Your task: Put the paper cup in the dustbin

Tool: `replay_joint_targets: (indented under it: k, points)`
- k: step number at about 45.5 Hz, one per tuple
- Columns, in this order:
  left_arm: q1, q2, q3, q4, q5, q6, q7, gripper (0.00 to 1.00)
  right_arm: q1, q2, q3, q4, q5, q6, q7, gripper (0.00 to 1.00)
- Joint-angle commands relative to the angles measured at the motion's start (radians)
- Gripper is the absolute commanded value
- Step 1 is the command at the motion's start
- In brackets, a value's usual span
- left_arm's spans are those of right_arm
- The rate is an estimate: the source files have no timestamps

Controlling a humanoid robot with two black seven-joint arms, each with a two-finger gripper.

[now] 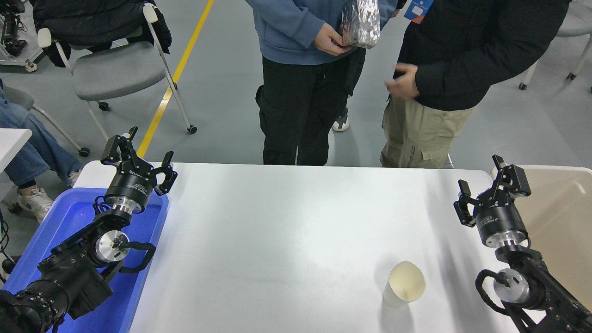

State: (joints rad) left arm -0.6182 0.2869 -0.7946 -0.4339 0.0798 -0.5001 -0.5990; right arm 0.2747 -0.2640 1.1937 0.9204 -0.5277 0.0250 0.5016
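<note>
The white paper cup (403,284) stands upright on the white table (296,222), near its front right, its cream inside showing. My right gripper (488,180) is open and empty, raised above the table's right edge, to the right of and beyond the cup. The beige dustbin (562,208) stands just off the table's right edge, behind and beside the right arm. My left gripper (138,152) is open and empty, parked at the lower left over the blue tray.
A bright blue tray (69,222) lies at the table's left edge under the left arm. Two people stand at the far side; one hand holds a crinkled silvery bag (360,21). A grey chair (115,69) stands at the back left.
</note>
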Motion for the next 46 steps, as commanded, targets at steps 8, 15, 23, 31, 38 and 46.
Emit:
replay_joint_targets:
  k: [8, 15, 23, 31, 38, 46]
  points:
    - [0.0, 0.0, 0.0, 0.0, 0.0, 0.0, 0.001, 1.0, 0.001, 0.0, 0.001, -0.002, 0.0, 0.001, 0.0, 0.99]
    - [0.0, 0.0, 0.002, 0.001, 0.0, 0.0, 0.001, 1.0, 0.007, -0.003, 0.001, -0.018, 0.0, 0.004, 0.0, 0.99]
    - [0.0, 0.0, 0.0, 0.0, 0.0, 0.0, 0.001, 1.0, -0.002, -0.018, -0.002, -0.021, 0.009, 0.015, 0.002, 0.99]
    - [0.0, 0.0, 0.0, 0.001, 0.0, 0.0, 0.001, 1.0, -0.005, -0.03, 0.001, -0.014, 0.018, 0.015, 0.003, 0.99]
    - [0.0, 0.0, 0.0, 0.0, 0.0, 0.0, 0.001, 1.0, 0.007, -0.021, 0.0, -0.015, 0.018, 0.013, 0.058, 0.99]
    - [0.0, 0.0, 0.0, 0.001, 0.0, 0.0, 0.001, 1.0, 0.03, -0.03, -0.016, -0.015, 0.018, 0.016, 0.114, 0.99]
